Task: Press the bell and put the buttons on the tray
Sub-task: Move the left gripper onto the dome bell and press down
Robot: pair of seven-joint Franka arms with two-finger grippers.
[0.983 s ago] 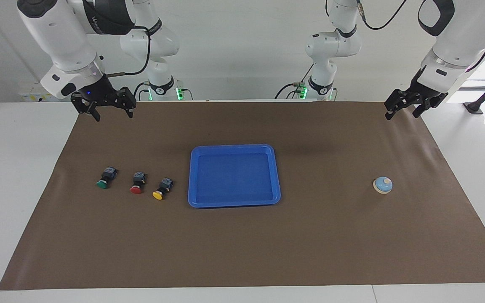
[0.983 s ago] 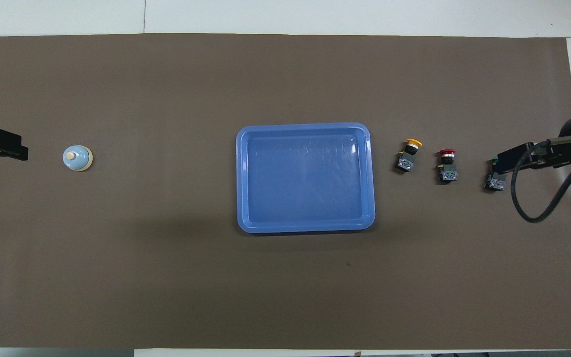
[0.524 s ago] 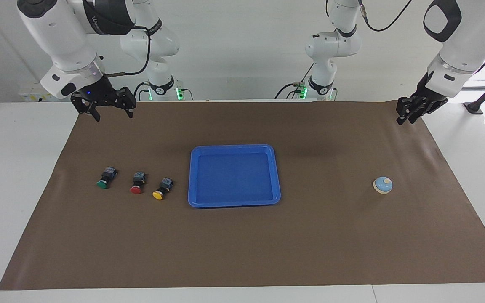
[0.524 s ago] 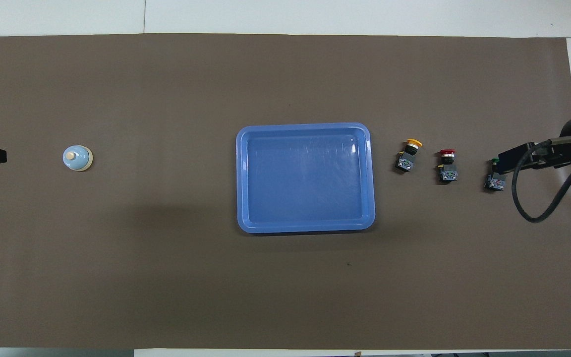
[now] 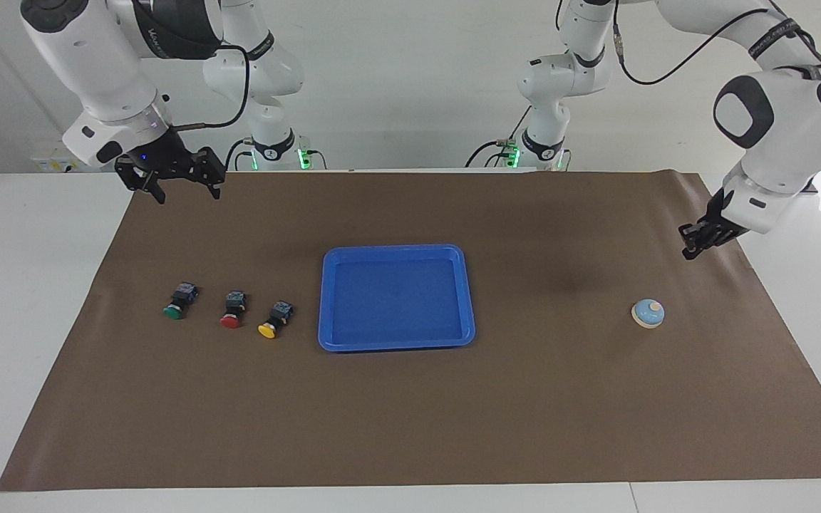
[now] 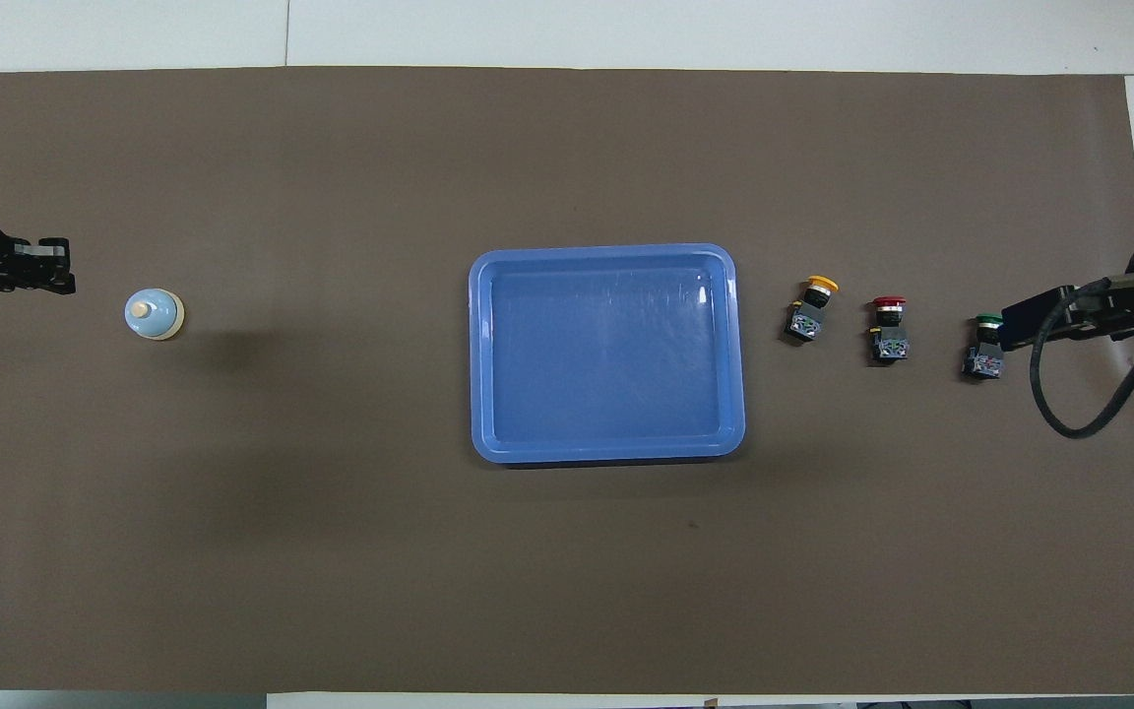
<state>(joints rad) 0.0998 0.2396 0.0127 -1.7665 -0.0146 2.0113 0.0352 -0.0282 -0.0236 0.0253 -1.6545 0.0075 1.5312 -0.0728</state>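
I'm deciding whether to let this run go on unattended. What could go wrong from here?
1. The shut left gripper hangs off to one side of the small light-blue dome bell; a slanted descent could hit the dome, miss its cream knob and slide it.
2. The green, red and yellow mushroom-cap buttons lie on their sides close together, so the open right gripper may knock a neighbour.

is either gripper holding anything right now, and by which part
Nothing is held. The left gripper is shut on air near the bell; the right gripper is open.
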